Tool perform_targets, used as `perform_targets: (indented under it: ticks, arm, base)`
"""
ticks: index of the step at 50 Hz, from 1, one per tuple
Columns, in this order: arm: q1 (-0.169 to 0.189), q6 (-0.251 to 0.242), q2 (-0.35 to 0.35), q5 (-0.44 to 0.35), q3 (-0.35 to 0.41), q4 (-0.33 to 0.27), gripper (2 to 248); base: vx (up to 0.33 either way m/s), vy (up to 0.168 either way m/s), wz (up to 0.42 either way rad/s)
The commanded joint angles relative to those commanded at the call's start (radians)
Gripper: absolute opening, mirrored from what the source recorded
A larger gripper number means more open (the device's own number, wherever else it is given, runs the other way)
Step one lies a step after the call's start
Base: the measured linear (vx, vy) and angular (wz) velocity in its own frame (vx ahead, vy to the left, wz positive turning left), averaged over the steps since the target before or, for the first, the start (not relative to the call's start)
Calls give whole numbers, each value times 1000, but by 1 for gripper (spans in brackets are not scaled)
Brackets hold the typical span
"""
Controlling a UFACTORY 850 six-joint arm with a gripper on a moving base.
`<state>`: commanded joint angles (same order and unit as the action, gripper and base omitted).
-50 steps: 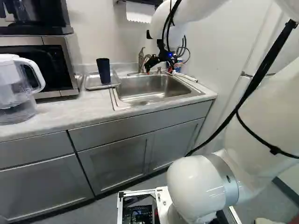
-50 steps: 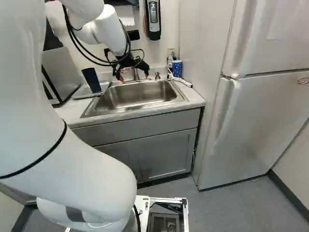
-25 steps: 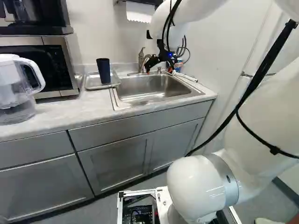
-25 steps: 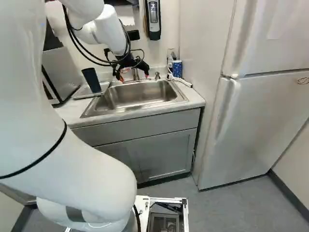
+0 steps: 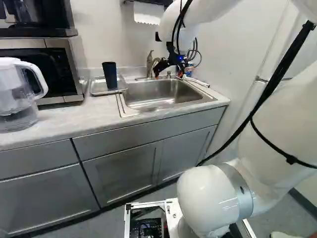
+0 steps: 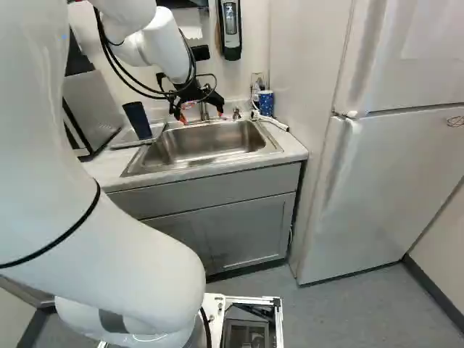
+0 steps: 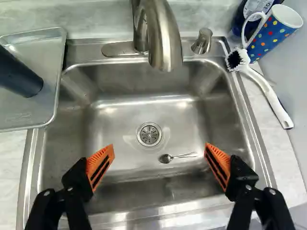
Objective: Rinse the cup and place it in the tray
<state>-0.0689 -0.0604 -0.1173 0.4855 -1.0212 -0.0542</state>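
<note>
- Wrist view only: spoon on the sink floor. Left base view only: water pitcher. Right base view only: wall-mounted dispenser.
- Jaws: wide apart, above the sink.
- Dark cup: in the tray, outside the jaws, well to their left.
- Counts: two cups, one dark, one polka-dotted; one tray; one spoon; one brush; one faucet; one bottle, partly hidden, perhaps soap.
</note>
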Motion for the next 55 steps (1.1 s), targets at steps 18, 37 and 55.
perform_targets:
  ticks: [18,37,55]
  arm:
    - [0,0,0,0,0,0,247]
    - [0,0,0,0,0,0,247]
    - [0,0,0,0,0,0,247]
  base:
    - [-15,1,3]
    - [-67,13,88]
    - [-103,-3,151]
